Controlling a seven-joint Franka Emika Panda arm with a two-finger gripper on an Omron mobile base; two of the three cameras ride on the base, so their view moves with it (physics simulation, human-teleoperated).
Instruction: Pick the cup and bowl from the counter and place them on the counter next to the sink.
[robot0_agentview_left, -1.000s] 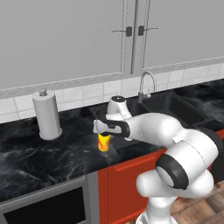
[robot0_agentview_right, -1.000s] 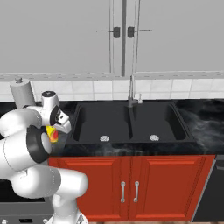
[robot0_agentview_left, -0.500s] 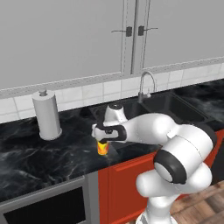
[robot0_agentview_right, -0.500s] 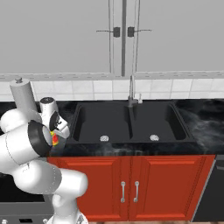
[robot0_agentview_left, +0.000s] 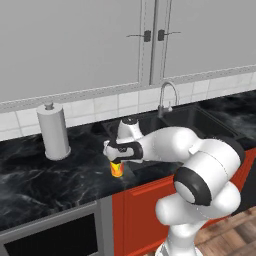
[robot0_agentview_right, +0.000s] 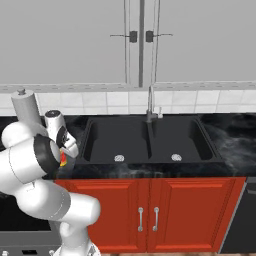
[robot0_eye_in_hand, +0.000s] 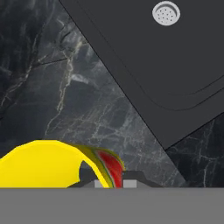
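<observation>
- Cup (robot0_agentview_left: 116, 169): yellow with an orange-red patch, upright, base on or just above the counter (robot0_agentview_left: 45, 180), just beside the sink (robot0_agentview_left: 195, 122) rim on its outer side; contact with the top hard to confirm.
- In the hand view, cup rim (robot0_eye_in_hand: 48, 164) at about 7 o'clock, nearest basin corner and silver drain (robot0_eye_in_hand: 166, 13) toward 1 o'clock, marble between.
- Gripper (robot0_agentview_left: 116, 159) directly above the cup, fingers nearly closed, pinching the cup wall at the rim.
- Step in hand, judged: picking up the cup beside the sink, first half of the task.
- Next move, judged: close the fingers firmly on the cup wall, lift it straight up clear of the marble so nothing tips.
- Then: turn toward the bowl, nowhere to point to here.
- Further out: paper towel roll (robot0_agentview_left: 54, 132) at about 10 o'clock from the cup, well apart; faucet (robot0_agentview_left: 167, 97) at about 2 o'clock behind the basin.
</observation>
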